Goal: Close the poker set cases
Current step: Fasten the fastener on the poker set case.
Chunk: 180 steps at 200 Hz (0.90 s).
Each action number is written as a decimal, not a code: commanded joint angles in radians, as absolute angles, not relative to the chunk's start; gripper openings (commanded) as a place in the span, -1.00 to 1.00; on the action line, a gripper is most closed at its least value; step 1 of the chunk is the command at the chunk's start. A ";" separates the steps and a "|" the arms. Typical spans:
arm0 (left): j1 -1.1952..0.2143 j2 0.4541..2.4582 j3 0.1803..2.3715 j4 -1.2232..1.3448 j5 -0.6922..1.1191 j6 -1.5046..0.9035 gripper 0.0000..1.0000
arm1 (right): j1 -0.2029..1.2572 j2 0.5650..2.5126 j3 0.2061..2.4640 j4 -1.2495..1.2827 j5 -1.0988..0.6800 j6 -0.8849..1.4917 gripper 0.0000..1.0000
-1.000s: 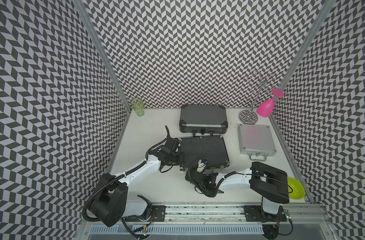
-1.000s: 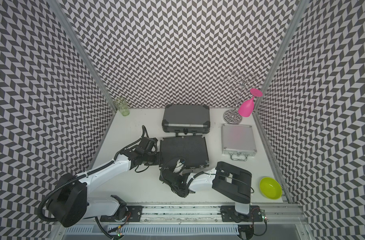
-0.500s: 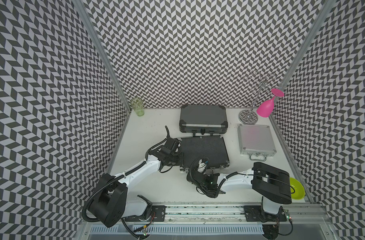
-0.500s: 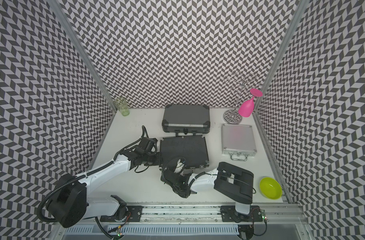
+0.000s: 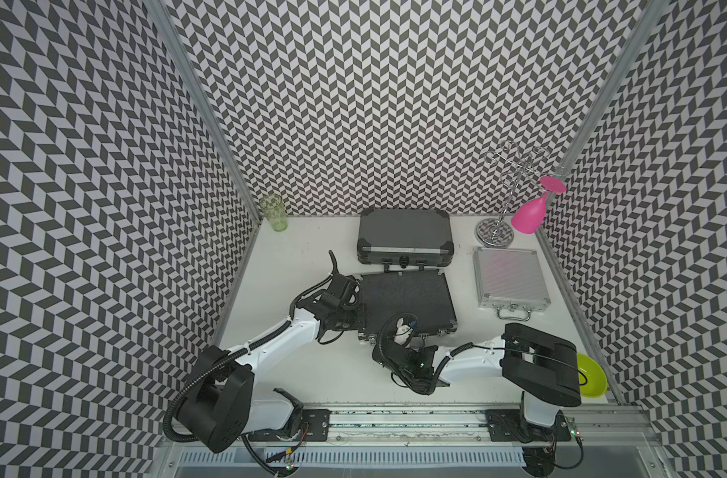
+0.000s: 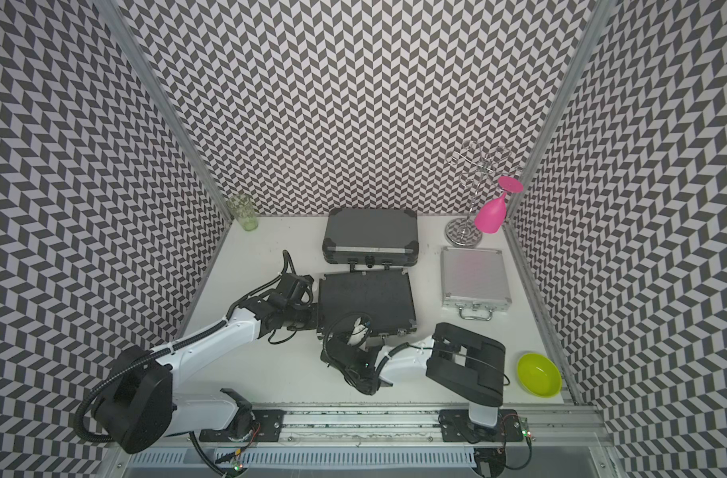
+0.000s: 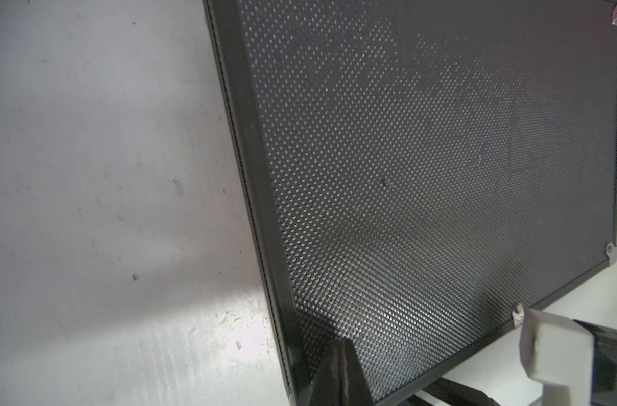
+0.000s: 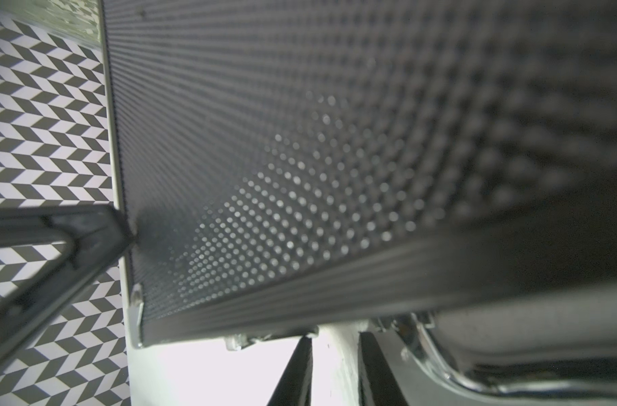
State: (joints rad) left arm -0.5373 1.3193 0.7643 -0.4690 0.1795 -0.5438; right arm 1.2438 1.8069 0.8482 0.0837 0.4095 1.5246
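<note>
The poker set cases all lie with lids down in both top views: a ribbed dark grey case at the back, a flat textured black case in the middle and a silver case on the right. My left gripper is shut, its tip resting on the black lid near the front left corner. My right gripper sits low at that case's front edge, open by a narrow gap. One of its fingertips touches under a latch, beside the chrome handle.
A green glass stands in the back left corner. A wire stand with a hanging pink glass is at the back right. A lime bowl sits front right. Patterned walls close in three sides.
The right arm has shifted slightly along the black case's front edge. The left arm and all three cases have stayed where they were.
</note>
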 commanded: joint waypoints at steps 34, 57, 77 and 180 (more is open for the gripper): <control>-0.548 1.314 0.724 -0.531 0.188 -0.553 -0.86 | 1.234 1.870 0.858 0.032 0.494 1.609 -0.53; -0.549 1.307 0.720 -0.534 0.192 -0.552 -0.86 | 1.234 1.889 0.870 0.025 0.511 1.621 -0.55; -0.549 1.302 0.716 -0.538 0.195 -0.551 -0.87 | 1.235 1.908 0.876 0.018 0.519 1.634 -0.57; -0.545 1.319 0.790 -0.543 0.187 -0.544 -0.92 | 1.227 1.571 0.879 -0.049 0.557 1.148 -0.37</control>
State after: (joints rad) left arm -0.5411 1.3025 0.7692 -0.5159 0.1886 -0.5434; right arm 1.2499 1.6402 0.8612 -0.0284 0.4843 1.3621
